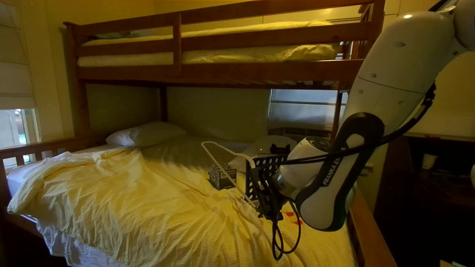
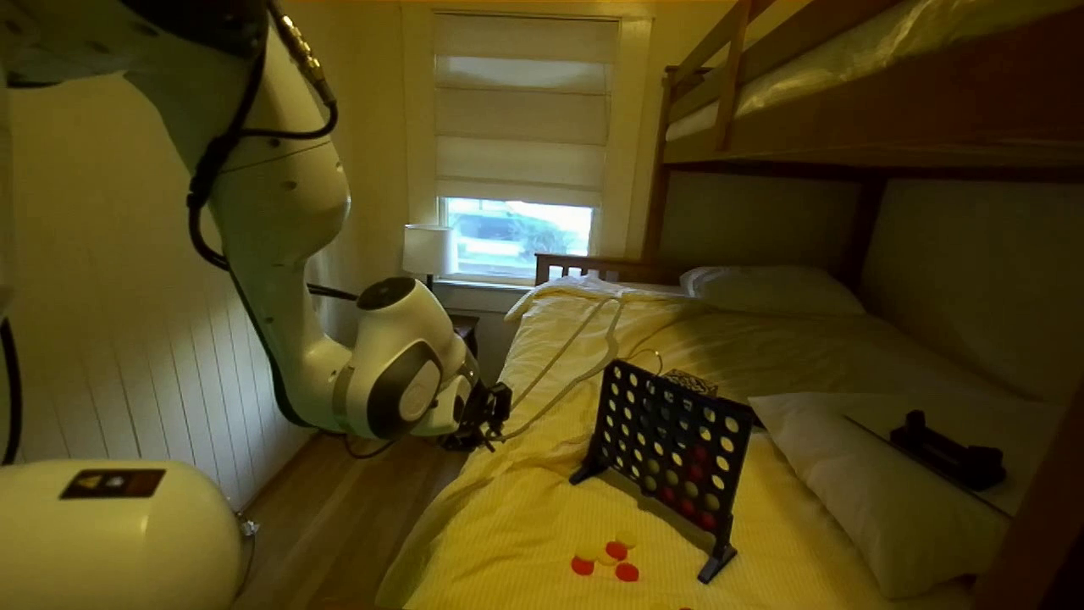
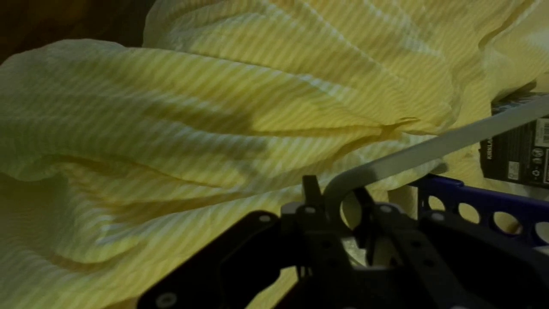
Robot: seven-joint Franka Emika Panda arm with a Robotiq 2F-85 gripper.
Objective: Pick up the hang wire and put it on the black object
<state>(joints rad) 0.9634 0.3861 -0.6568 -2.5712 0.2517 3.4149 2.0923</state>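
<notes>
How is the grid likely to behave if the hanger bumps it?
The grid may tip, since it stands upright on small feet over rumpled bedding. It is probably stiff but light for its size, being a thin board full of holes. The red discs inside might rattle.

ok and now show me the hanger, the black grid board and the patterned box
Hanger (image 3: 429,151), wrist view: on its pale, straight bar.
Black grid board (image 2: 671,442), in an exterior view: near the middle of its perforated face.
Patterned box (image 1: 218,178), in an exterior view: on its patterned side.
</notes>
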